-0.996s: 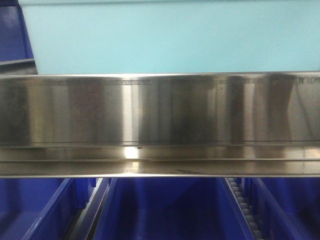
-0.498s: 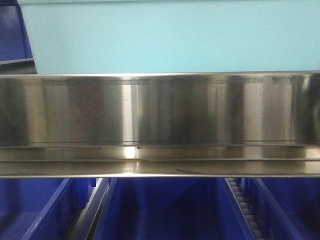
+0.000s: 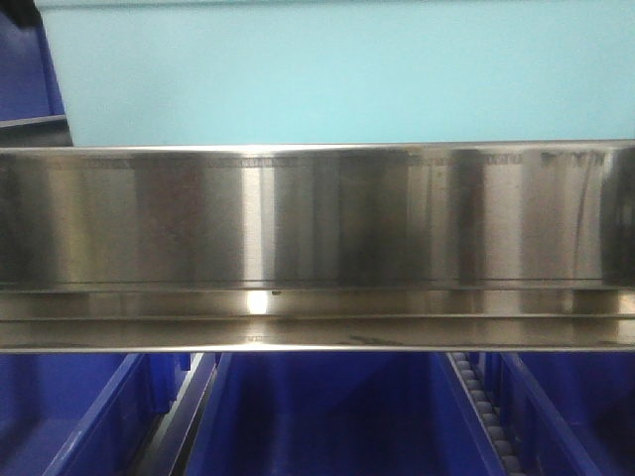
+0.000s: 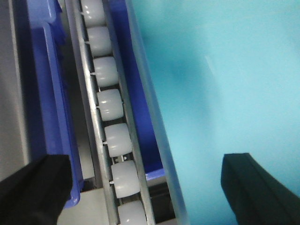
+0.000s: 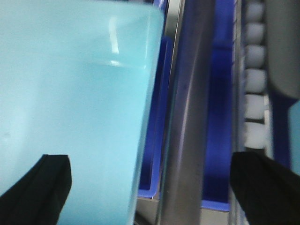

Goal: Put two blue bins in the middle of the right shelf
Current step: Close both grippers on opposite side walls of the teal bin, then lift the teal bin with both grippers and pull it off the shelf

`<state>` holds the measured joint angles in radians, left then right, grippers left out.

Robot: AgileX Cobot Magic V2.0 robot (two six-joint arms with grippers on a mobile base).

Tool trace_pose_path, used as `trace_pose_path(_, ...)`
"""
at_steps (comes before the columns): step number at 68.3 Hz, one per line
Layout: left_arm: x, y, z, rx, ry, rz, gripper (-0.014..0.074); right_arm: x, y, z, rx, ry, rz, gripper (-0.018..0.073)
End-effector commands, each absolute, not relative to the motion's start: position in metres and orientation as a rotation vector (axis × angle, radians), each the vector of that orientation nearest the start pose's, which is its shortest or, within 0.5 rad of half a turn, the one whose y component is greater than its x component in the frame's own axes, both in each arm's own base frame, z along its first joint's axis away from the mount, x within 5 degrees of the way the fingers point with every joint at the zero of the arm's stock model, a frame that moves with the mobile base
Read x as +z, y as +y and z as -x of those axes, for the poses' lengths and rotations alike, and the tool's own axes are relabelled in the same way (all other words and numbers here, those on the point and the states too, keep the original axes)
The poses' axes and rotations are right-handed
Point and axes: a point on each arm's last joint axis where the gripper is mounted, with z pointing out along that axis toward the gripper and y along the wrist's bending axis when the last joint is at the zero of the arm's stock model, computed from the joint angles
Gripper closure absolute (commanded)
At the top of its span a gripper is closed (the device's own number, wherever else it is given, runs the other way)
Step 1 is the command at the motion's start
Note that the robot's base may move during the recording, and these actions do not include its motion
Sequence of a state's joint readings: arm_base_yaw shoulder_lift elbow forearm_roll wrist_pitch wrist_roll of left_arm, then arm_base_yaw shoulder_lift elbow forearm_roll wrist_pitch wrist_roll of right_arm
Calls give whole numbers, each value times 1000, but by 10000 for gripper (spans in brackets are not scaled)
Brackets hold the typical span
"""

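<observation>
A pale bin [image 3: 337, 74] fills the top of the front view, its lower edge meeting the broad steel rail [image 3: 317, 218] of the shelf. Whether it rests on that level or hangs just above it cannot be told. Dark bins [image 3: 327, 416] sit in the row below the rail, with a line of white rollers [image 3: 483, 407] between two of them.

In the left wrist view, the left fingers [image 4: 37, 187] stand spread wide with nothing clamped. One is over a dark bin, the other over the pale bin's wall [image 4: 225, 84], with a roller track [image 4: 110, 108] between them.

The right fingers [image 5: 262, 187] are likewise wide apart and hold nothing. One lies over the pale bin [image 5: 70, 93], the other near the rollers [image 5: 255, 79], and a steel bar [image 5: 187, 122] runs between.
</observation>
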<state>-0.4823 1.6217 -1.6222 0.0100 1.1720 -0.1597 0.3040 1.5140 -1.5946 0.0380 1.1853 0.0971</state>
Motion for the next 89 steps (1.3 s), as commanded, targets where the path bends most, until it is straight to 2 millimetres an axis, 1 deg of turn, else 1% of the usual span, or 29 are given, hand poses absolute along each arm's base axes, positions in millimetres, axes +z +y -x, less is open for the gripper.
trace_pose_path(1, 359, -162, -310, -204, 2660, -419, 60, 386, 101, -308, 206, 2600, 263, -10)
trace_pose_path(7, 351, -165, -315, -196, 2680, -423, 60, 373, 104, -317, 200, 2639, 265, -10)
trace_pose_path(15, 343, -169, -319, -214, 2707, -421, 61, 361, 106, -325, 193, 2671, 267, -4)
trace_pose_path(19, 340, -170, -321, -210, 2717, -423, 74, 355, 108, -329, 189, 2689, 268, 41)
trace_pose_path(23, 338, -170, -322, -209, 2721, -423, 115, 350, 109, -333, 185, 2704, 269, 122)
trace_pose_path(27, 338, -170, -322, -209, 2721, -423, 213, 346, 109, -334, 181, 2721, 271, 260)
trace_pose_path(28, 338, -170, -322, -209, 2721, -423, 240, 346, 109, -334, 181, 2721, 271, 277)
trace_pose_path(29, 338, -170, -322, -209, 2721, -423, 255, 345, 109, -335, 181, 2724, 271, 333)
trace_pose_path(30, 338, -170, -322, -209, 2721, -423, 301, 345, 109, -335, 180, 2726, 272, 371)
trace_pose_path(32, 338, -170, -322, -209, 2721, -423, 366, 345, 109, -335, 180, 2726, 272, 447)
trace_pose_path(33, 338, -170, -322, -209, 2721, -423, 383, 345, 109, -335, 180, 2726, 272, 466)
trace_pose_path(34, 338, -170, -322, -209, 2721, -423, 417, 346, 109, -334, 181, 2724, 271, 522)
trace_pose_path(35, 338, -170, -322, -209, 2721, -423, 470, 346, 109, -334, 181, 2724, 271, 559)
trace_pose_path(36, 338, -170, -322, -209, 2721, -423, 487, 346, 109, -334, 181, 2724, 271, 575)
trace_pose_path(40, 338, -170, -322, -209, 2721, -423, 629, 346, 109, -334, 181, 2724, 271, 699)
trace_pose_path(41, 338, -170, -322, -209, 2721, -423, 681, 346, 109, -334, 180, 2726, 272, 728)
trace_pose_path(43, 338, -170, -322, -209, 2721, -423, 706, 346, 109, -334, 180, 2728, 272, 719)
trace_pose_path(60, 339, -170, -321, -208, 2724, -424, 707, 346, 109, -333, 180, 2731, 274, 712)
trace_pose_path(68, 345, -168, -317, -212, 2713, -423, 707, 353, 108, -329, 185, 2710, 273, 712)
trace_pose_path(70, 349, -166, -314, -217, 2702, -421, 707, 355, 108, -328, 186, 2705, 273, 712)
trace_pose_path(79, 374, -160, -302, -244, 2631, -411, 707, 377, 104, -317, 206, 2613, 264, 712)
trace_pose_path(81, 379, -159, -300, -249, 2618, -409, 707, 384, 103, -313, 213, 2582, 261, 712)
trace_pose_path(84, 389, -156, -295, -262, 2585, -404, 707, 392, 102, -309, 218, 2557, 260, 712)
trace_pose_path(89, 409, -152, -287, -283, 2525, -396, 707, 410, 100, -302, 229, 2502, 256, 712)
